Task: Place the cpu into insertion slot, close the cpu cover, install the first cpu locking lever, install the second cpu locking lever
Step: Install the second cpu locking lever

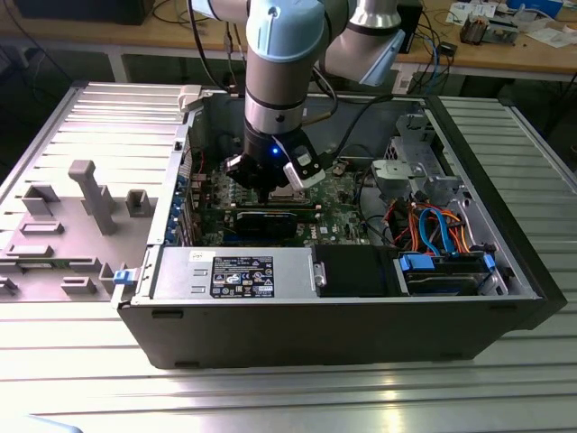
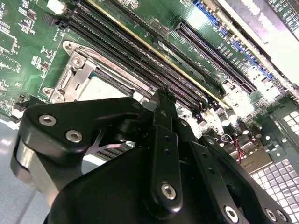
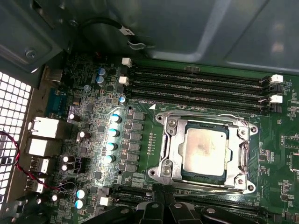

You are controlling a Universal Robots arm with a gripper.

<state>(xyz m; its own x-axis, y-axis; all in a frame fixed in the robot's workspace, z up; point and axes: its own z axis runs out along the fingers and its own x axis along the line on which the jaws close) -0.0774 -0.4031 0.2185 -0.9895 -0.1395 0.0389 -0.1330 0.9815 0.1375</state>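
the gripper hangs low inside the computer case, jaws pressed together on nothing, just beside the cpu cover; the cpu lies in the insertion slot.

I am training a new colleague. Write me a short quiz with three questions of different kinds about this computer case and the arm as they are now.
1. True or false: the chip sits in the socket with the metal frame closed over it.
2. Multiple choice: the pincer is (A) over the green board near the socket, (B) outside the case, (C) at the blue cables.
3. Fill in: long black memory slots run beside the socket and are ____.

Key: 1 true; 2 A; 3 mostly empty.
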